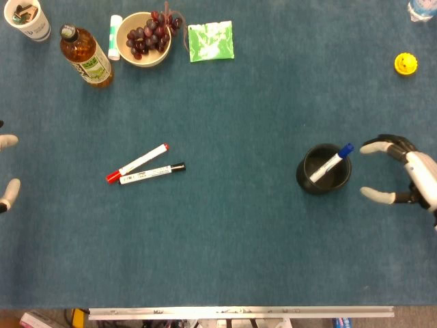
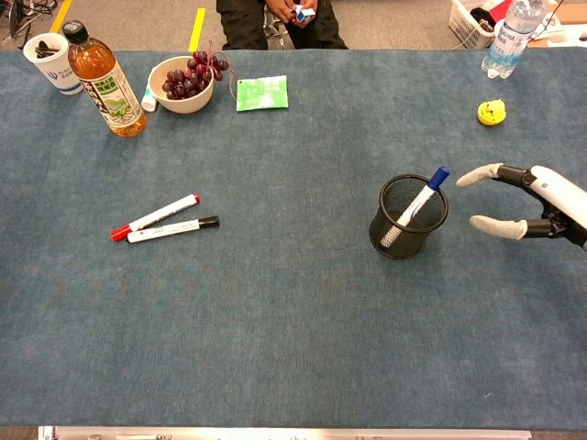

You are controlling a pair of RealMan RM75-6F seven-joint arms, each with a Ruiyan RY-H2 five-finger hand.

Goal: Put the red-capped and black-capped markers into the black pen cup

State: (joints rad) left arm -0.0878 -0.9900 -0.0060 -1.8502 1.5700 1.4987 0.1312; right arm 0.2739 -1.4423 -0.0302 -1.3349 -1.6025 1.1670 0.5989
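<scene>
1. Head view: the red-capped marker point(image 1: 136, 162) and the black-capped marker point(image 1: 151, 173) lie flat and side by side on the desk point(image 1: 232, 96), left of centre, their ends nearly touching at the lower left. Both are well apart from the black pen cup point(image 1: 323, 169), which stands upright to the right with a blue-capped marker point(image 1: 330, 164) leaning inside. The right hand point(image 1: 399, 171) sits just beside the cup, fingers spread wide and curved toward it, holding nothing (likely placed to steady the cup, though that is only a judgement). Of the left hand point(image 1: 7, 171) only pale fingertips show at the frame's edge, apart and empty.

2. Chest view: the mesh wall of the cup shows plainly, and the right hand's spread fingers stop short of it, not touching. The left hand is out of sight here. Both markers rest untouched, so neither has been picked up yet; the left hand is nearer them and seems the likely one to fetch them.
</scene>
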